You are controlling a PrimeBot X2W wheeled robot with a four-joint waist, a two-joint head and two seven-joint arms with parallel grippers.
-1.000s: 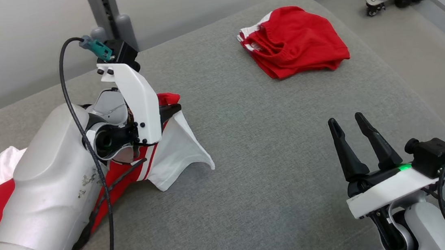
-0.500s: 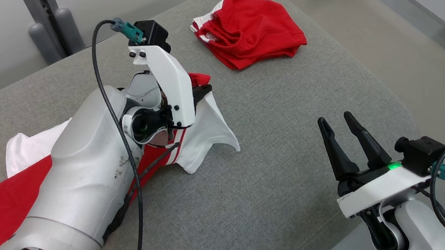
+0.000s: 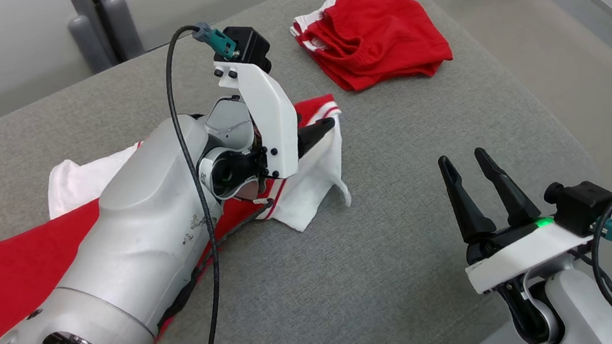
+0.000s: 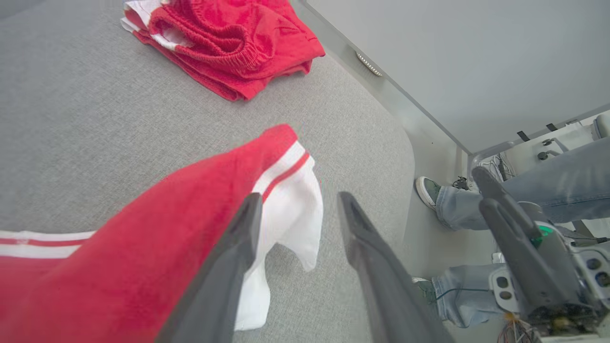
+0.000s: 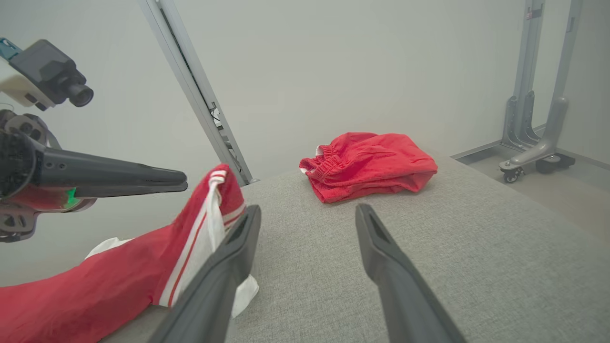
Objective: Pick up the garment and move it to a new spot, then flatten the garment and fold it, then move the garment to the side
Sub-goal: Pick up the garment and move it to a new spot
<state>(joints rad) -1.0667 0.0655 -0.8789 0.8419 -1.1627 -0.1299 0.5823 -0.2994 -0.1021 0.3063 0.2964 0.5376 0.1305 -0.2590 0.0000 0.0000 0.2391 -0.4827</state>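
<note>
Grey padded tabletop (image 3: 402, 241) w/ pale wall behind. Red-and-white garment (image 3: 12, 268) lies at near left, mostly under the left arm. Its striped hem end is raised off the surface & leans against one finger of the left gripper (image 4: 298, 209). That gripper's fingers are apart, not clamped on the cloth. Right gripper (image 3: 460, 156) hovers at near right, fingers spread wide w/ nothing between them, well apart from the garment. Folded red shorts (image 3: 378, 47) sit at far right. Person's legs (image 4: 548, 171) in jeans stand beyond the table's right edge.
</note>
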